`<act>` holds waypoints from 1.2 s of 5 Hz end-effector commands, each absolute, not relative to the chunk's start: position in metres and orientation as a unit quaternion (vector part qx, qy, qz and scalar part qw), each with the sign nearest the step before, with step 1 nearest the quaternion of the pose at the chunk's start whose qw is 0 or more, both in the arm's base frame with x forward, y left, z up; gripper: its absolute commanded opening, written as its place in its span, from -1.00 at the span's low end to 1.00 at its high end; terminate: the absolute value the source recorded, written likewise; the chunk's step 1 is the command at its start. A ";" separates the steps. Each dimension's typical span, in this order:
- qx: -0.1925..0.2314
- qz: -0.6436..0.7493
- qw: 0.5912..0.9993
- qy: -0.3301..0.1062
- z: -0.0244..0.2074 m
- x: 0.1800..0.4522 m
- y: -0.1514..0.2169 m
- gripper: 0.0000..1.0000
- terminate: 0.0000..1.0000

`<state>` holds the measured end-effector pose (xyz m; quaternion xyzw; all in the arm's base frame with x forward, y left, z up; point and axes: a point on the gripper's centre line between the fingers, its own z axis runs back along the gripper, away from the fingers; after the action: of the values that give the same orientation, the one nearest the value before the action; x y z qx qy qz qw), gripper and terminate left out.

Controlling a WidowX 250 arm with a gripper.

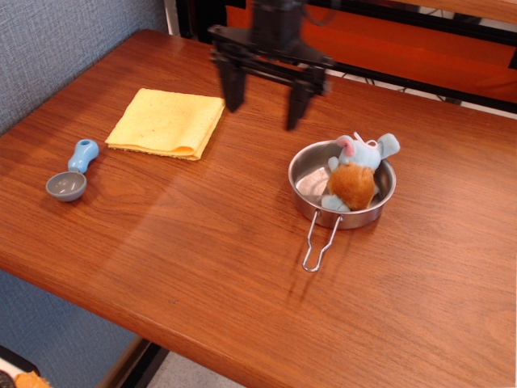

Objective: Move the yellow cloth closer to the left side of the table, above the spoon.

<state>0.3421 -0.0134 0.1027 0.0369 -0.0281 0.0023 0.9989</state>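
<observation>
One yellow cloth (167,123) flat nr table (202,242) left edge, above spoon (71,173); claw (262,110) spread, empty.

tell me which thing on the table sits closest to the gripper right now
The steel pan holding the plush toy; the open gripper hangs just up-left of it.

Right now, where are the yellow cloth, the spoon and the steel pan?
yellow cloth (167,122), observation image, centre of the fabric.
spoon (66,185), observation image, grey bowl.
steel pan (308,183), observation image, bare inner floor.
</observation>
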 end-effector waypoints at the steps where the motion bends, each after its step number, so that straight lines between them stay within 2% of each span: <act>1: 0.044 -0.085 0.992 -0.079 0.132 0.312 -0.103 1.00 -1.00; 2: 0.024 -0.108 0.988 -0.105 0.145 0.280 -0.118 1.00 -1.00; 3: 0.031 -0.126 0.987 -0.096 0.163 0.247 -0.133 1.00 -1.00; 4: 0.020 -0.120 0.989 -0.090 0.174 0.225 -0.137 1.00 -1.00; 6: 0.021 -0.127 0.988 -0.083 0.173 0.228 -0.136 1.00 -1.00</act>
<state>0.2299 -0.1358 0.1595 0.0283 -0.0676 -0.1293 0.9889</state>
